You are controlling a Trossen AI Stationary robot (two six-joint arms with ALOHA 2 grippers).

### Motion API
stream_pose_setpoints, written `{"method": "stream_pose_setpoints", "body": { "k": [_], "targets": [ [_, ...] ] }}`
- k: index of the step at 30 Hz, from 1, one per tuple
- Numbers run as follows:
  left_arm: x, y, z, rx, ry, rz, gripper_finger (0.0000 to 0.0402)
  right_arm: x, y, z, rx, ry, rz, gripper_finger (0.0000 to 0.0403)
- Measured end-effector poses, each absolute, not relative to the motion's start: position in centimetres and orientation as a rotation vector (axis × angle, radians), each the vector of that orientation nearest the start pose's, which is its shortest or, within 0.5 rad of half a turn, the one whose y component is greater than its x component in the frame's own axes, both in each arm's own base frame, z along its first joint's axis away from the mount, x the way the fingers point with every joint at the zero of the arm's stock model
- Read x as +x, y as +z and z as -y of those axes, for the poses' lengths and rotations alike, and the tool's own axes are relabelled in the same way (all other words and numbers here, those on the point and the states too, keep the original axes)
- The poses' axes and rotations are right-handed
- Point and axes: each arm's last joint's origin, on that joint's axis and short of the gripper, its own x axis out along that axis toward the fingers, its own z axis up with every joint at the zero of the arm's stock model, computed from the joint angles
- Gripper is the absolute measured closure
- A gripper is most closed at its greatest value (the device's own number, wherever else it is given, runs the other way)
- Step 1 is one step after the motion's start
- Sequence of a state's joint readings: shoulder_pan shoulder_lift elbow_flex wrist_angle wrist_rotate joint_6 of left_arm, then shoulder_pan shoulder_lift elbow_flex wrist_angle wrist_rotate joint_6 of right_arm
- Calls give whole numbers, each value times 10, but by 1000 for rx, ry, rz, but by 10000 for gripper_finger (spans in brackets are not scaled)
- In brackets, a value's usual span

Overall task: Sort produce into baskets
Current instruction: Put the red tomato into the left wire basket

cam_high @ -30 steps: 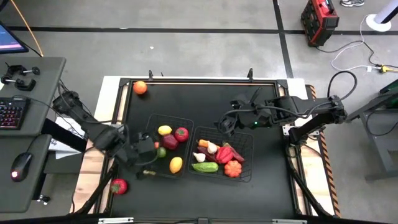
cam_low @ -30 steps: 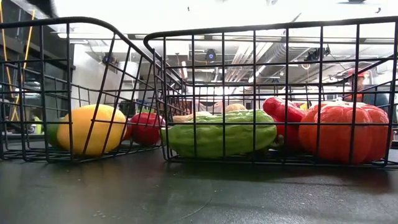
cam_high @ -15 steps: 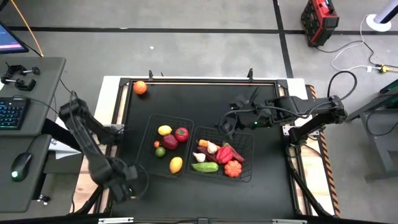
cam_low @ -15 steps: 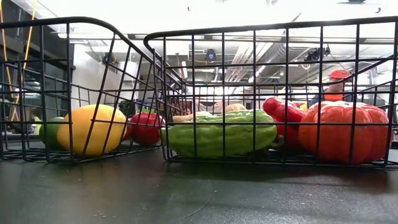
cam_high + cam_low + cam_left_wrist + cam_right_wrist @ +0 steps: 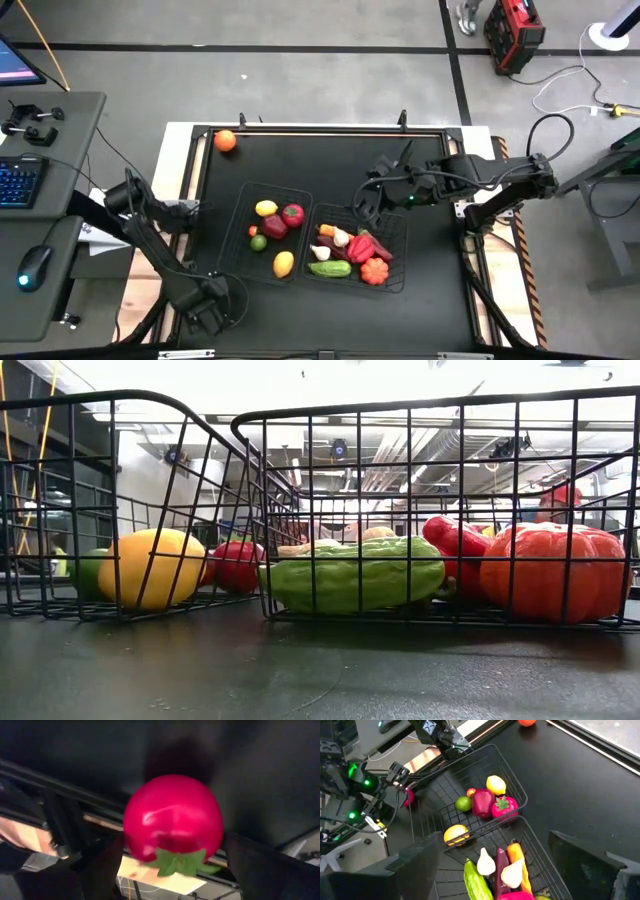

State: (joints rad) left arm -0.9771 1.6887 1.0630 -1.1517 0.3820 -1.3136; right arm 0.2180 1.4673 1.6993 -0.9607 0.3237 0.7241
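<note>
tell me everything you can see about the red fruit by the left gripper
The red fruit is round, glossy and plastic-looking, with a green leafy calyx. In the left wrist view it sits between the left gripper's open fingers, at the near left edge of the table, outside both baskets. Whether the fingers touch it cannot be told.

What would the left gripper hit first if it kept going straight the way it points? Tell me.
Most likely the red tomato: in the left wrist view it sits dead ahead between the open jaws of the left gripper, at the table front-left corner. How near it is cannot be told.
</note>
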Motion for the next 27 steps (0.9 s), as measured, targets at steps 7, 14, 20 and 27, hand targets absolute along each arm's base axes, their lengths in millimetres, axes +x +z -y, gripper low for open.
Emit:
{"method": "stream_pose_setpoints", "body": {
  "k": [7,14,20,27],
  "targets": [
    [143,162,231,-244,373,-2020,74,284,417,-53,497,-344,-628,49],
    [145,152,233,-226,406,-2023,74,284,417,-53,504,-347,-627,49],
    [145,135,236,-139,415,-2052,73,284,417,-53,509,-349,-626,49],
    [146,118,235,-59,412,-2070,73,284,417,-53,510,-349,-626,49]
  ]
}}
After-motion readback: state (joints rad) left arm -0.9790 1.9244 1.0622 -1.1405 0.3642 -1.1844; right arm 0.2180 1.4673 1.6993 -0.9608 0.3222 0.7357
